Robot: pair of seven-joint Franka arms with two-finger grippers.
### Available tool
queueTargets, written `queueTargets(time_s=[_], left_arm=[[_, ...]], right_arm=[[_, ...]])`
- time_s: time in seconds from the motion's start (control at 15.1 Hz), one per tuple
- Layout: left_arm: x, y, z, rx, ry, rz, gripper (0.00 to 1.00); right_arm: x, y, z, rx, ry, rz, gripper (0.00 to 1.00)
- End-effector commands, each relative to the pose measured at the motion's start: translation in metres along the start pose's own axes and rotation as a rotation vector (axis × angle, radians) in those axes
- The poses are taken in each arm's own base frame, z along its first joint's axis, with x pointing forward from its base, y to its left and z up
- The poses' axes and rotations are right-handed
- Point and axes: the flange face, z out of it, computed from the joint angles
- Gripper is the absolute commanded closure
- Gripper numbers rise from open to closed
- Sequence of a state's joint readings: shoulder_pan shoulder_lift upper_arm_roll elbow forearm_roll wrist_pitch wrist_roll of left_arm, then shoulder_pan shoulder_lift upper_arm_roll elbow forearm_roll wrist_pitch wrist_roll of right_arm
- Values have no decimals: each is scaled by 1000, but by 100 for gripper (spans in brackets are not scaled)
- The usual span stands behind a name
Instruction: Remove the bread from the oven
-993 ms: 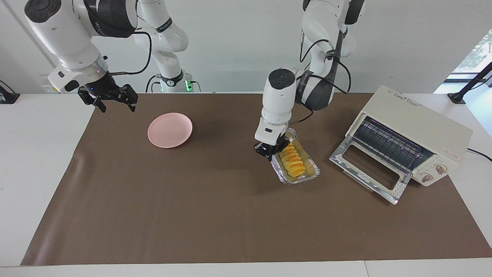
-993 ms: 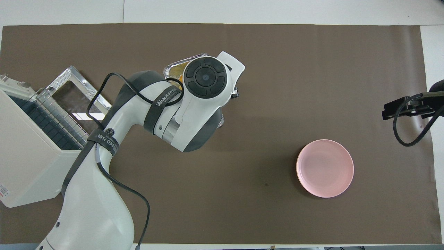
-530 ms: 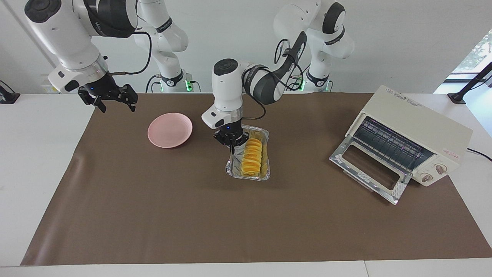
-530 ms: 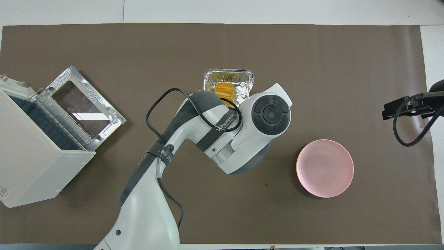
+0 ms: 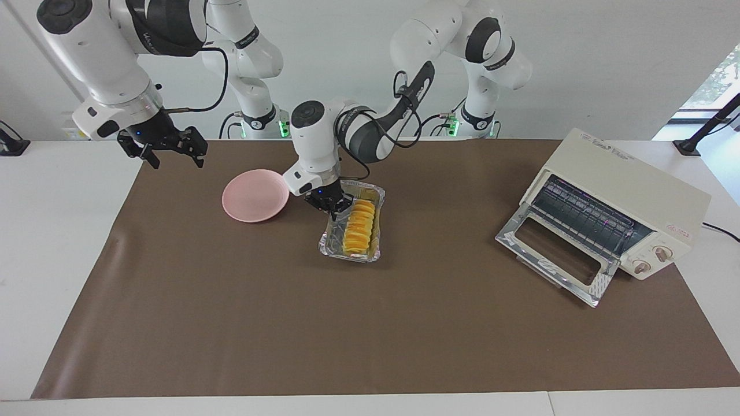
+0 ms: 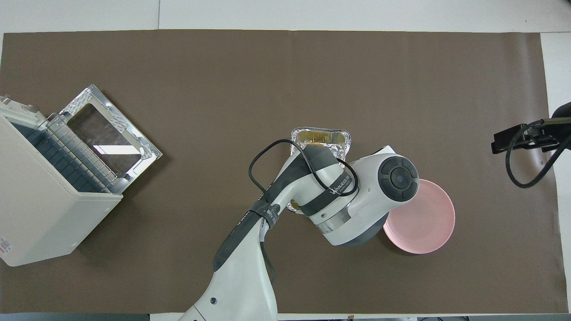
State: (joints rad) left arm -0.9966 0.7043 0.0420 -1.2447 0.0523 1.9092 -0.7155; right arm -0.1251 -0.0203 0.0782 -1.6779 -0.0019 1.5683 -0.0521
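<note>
The bread [image 5: 358,226], a ridged golden-orange loaf, lies in a crinkled foil tray [image 5: 348,255] on the brown mat beside the pink plate [image 5: 255,195]. My left gripper [image 5: 334,208] is shut on the tray's rim on the long side facing the pink plate. I cannot tell whether the tray touches the mat. In the overhead view the left arm covers the bread and gripper, and only the foil tray's [image 6: 321,135] farther end shows. The oven [image 5: 624,196] stands at the left arm's end, its glass door [image 5: 549,260] dropped open and its rack bare. My right gripper [image 5: 170,151] waits open over the mat's edge at its own end.
The pink plate [image 6: 426,225] is partly covered by the left arm in the overhead view. The oven [image 6: 35,205] sits angled on the mat's corner. A cable runs from the oven off the table. The right gripper [image 6: 513,140] shows at the mat's edge.
My left gripper has carried the foil tray with the bread away from the oven toward the pink plate and turned it. The right arm has not moved.
</note>
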Motion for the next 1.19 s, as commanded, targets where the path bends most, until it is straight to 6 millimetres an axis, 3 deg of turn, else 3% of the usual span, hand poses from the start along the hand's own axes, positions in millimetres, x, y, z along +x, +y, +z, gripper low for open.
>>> queueTargets(time_s=[0.0,0.4,0.46,0.53,0.73,0.99,1.13], left_arm=[[-9,20,-3,7,10,-20,100],[-7,29,7,-45,54,-75,100],[-4,24,7,-46,48,-86,81],[-3,23,7,-43,44,-90,1],[5,15,-2,-68,44,-116,0],[55,-65,-40,-162,-26,-286,0],[64,-93,-63,-161,-22,-318,0]], right_arm=[[-7,2,-2,-20,-1,-17,0],[-7,2,-2,-20,-1,-17,0],[-7,2,-2,-20,-1,-17,0],[-6,2,-2,-20,0,-17,0],[-7,2,-2,-20,-1,-17,0],[-7,2,-2,-20,-1,-17,0],[-7,2,-2,-20,-1,-17,0]])
